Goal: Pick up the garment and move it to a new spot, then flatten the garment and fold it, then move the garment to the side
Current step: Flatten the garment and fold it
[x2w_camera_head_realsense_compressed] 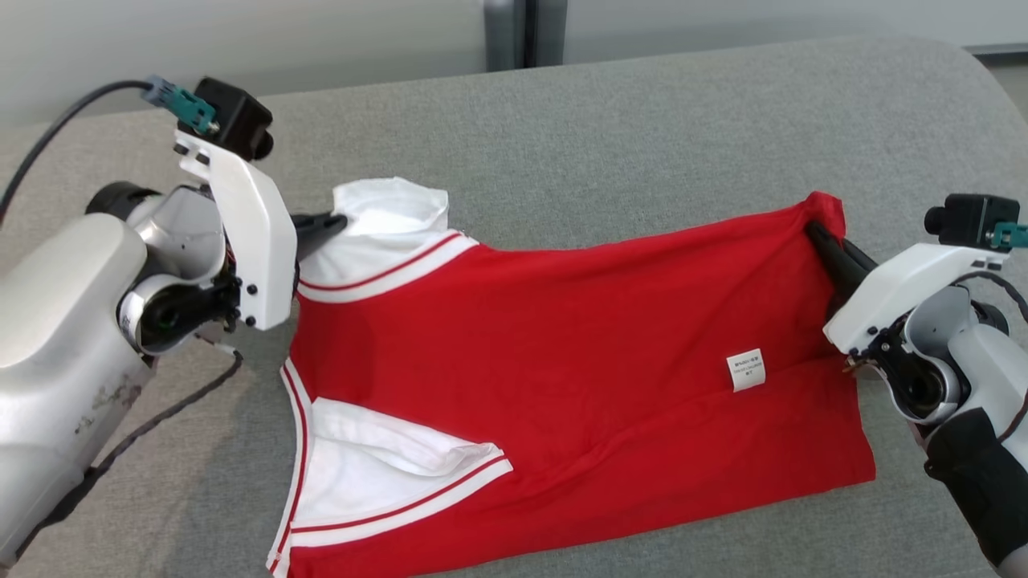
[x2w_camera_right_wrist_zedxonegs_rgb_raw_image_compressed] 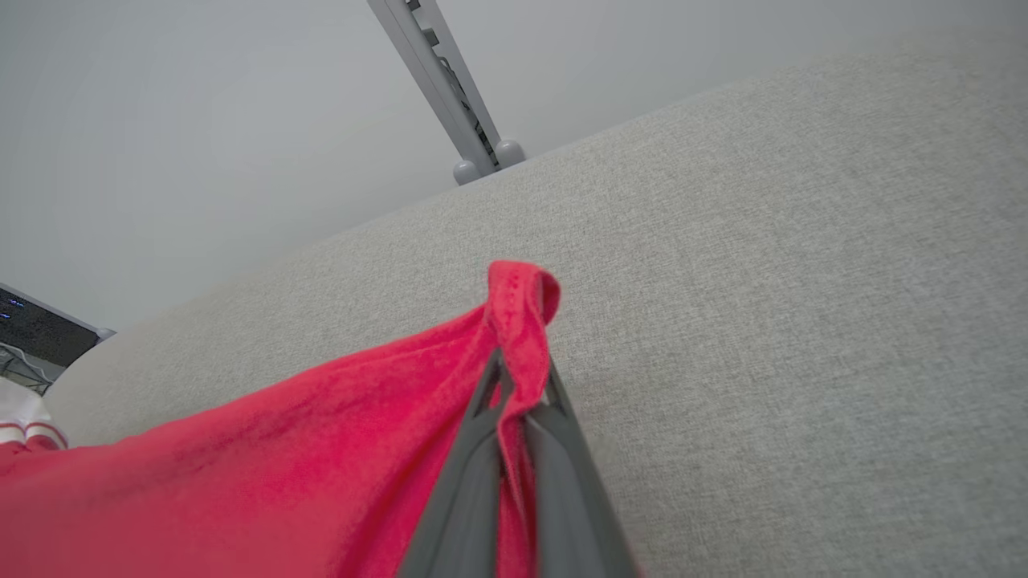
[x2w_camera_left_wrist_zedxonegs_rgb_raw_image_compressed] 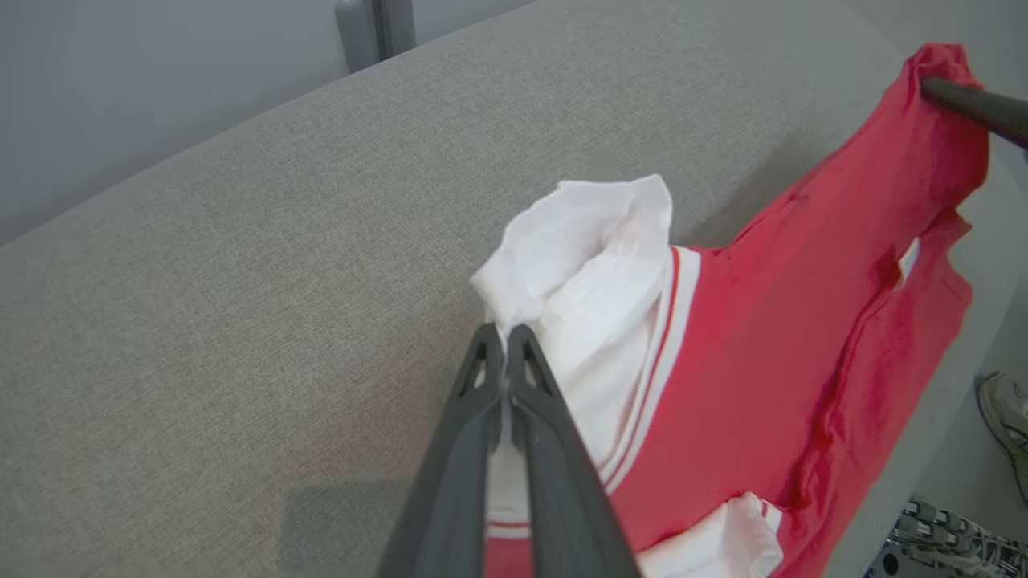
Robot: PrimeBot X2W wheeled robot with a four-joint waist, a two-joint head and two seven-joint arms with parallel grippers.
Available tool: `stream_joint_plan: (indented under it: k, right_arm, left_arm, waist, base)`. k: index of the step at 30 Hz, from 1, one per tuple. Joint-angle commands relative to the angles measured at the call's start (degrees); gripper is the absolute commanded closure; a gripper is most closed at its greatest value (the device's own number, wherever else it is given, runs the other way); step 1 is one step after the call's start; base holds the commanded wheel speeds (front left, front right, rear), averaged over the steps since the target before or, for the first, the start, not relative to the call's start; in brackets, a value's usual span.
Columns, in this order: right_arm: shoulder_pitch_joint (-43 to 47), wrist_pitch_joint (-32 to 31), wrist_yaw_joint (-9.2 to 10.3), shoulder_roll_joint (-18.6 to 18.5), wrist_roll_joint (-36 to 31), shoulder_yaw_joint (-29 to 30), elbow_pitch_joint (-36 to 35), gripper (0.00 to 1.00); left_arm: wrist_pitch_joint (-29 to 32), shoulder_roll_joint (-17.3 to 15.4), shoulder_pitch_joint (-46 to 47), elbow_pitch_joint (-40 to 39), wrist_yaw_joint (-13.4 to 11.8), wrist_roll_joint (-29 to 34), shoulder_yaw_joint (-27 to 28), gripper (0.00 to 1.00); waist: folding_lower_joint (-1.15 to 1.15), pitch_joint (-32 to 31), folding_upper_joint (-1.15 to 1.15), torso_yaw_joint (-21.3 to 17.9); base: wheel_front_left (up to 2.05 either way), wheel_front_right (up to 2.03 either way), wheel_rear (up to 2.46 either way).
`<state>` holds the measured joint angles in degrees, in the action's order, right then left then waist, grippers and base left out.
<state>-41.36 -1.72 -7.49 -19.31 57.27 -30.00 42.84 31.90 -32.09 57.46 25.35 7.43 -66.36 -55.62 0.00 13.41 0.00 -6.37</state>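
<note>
The garment (x2w_camera_head_realsense_compressed: 562, 353) is a red T-shirt with white, red-striped sleeves, stretched across the grey table (x2w_camera_head_realsense_compressed: 610, 128). My left gripper (x2w_camera_head_realsense_compressed: 337, 222) is shut on the far white sleeve (x2w_camera_left_wrist_zedxonegs_rgb_raw_image_compressed: 594, 265), its tips (x2w_camera_left_wrist_zedxonegs_rgb_raw_image_compressed: 504, 337) pinching the cloth. My right gripper (x2w_camera_head_realsense_compressed: 813, 233) is shut on the far red hem corner (x2w_camera_right_wrist_zedxonegs_rgb_raw_image_compressed: 518, 321), which is lifted off the table. The near edge of the garment lies on the surface, with the second white sleeve (x2w_camera_head_realsense_compressed: 377, 466) at the near left and a white label (x2w_camera_head_realsense_compressed: 745, 370) showing.
The grey fabric-covered table runs back to a pale wall with a grey upright post (x2w_camera_head_realsense_compressed: 506, 32). A person's sneaker (x2w_camera_left_wrist_zedxonegs_rgb_raw_image_compressed: 1004, 409) shows beyond the table edge in the left wrist view. Bare table lies behind the garment.
</note>
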Motion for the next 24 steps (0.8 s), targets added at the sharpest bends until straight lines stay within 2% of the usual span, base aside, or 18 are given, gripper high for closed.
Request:
stream_joint_plan:
  k: [1,18,24]
  right_arm:
    - [1.09,0.65,-0.01,-0.73,0.29,-0.1,-0.1,1.0]
    - [7.1,-0.64,-0.01,-5.2,3.02,-4.96,-4.88,1.0]
    - [8.27,-5.71,-0.02,-6.74,4.9,-7.09,-4.99,1.0]
  left_arm:
    - [0.5,-0.48,-0.98,-0.31,0.07,-0.54,-0.47,1.0]
    - [8.3,-5.21,-7.84,-10.48,0.07,-10.05,-4.28,1.0]
    - [11.43,-6.09,-10.35,-12.72,-0.15,-11.78,-6.1,1.0]
  waist:
    - [0.0,-0.82,0.0,0.4]
    - [0.0,-3.79,0.0,1.55]
    - [0.0,-4.07,0.0,1.9]
  base:
    - [0.0,0.0,0.0]
    - [0.0,0.0,0.0]
    - [0.0,0.0,0.0]
